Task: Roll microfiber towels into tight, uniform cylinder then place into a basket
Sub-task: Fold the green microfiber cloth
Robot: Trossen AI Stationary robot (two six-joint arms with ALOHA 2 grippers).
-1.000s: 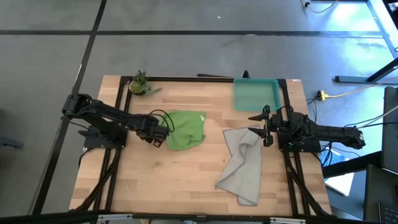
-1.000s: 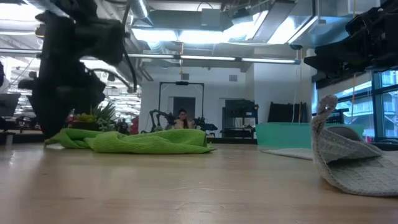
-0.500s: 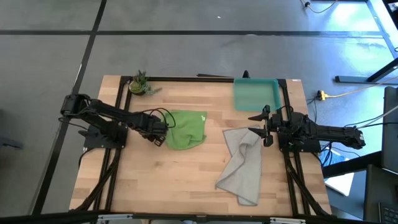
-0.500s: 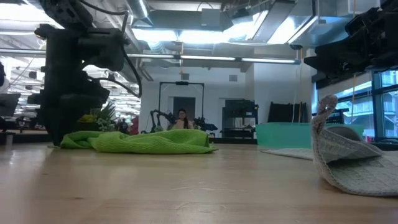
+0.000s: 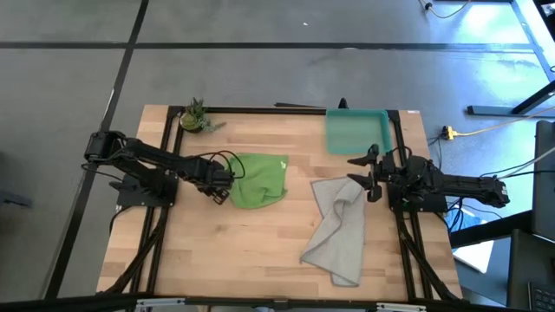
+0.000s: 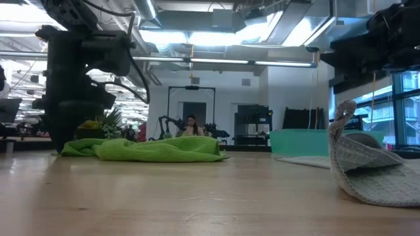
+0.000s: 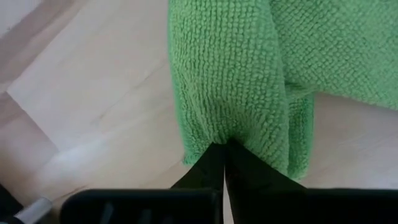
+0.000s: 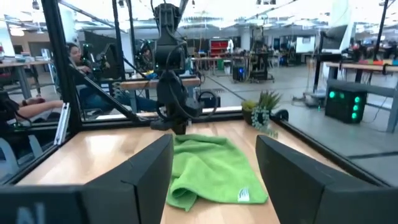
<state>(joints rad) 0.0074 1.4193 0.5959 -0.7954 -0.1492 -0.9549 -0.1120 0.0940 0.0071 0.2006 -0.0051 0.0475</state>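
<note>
Here the left claw is pinched tight on the edge of the lime green towel, which lies crumpled on the wooden worktop left of centre. The right claw hovers with its fingers spread, holding nothing, above the far end of the grey towel, though whether it touches the cloth is hard to say. The teal basket sits at the worktop's far right corner, a small potted plant at the far left.
</note>
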